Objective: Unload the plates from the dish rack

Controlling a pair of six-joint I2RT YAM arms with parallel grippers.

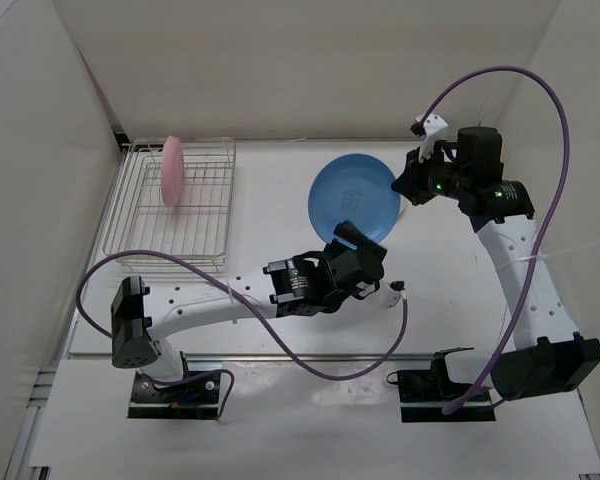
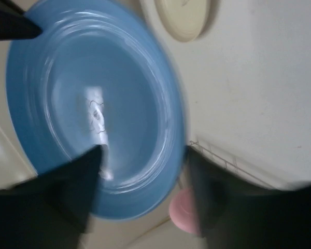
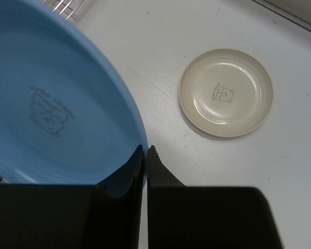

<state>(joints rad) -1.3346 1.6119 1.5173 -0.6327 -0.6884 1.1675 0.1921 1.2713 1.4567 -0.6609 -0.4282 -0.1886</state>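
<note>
The right gripper [image 3: 146, 150] is pinching the blue plate [image 3: 57, 104] by its rim, jaws shut on it. The left gripper [image 2: 144, 151] is standing open astride the plate's near edge. The plate is hanging tilted, clear of the dish rack [image 1: 140, 215]. It is looking rigid, glossy, probably slippery and breakable, so a firm rim pinch is suiting it best.

Blue plate [image 1: 352, 200] with a faint grey bear outline at its centre; cream plate [image 3: 226, 92] with a small dark bear motif; plain pink plate [image 1: 172, 170]; silver wire-grid rack [image 1: 202, 205]; white surface [image 1: 270, 215]; purple cables [image 1: 510, 69].
</note>
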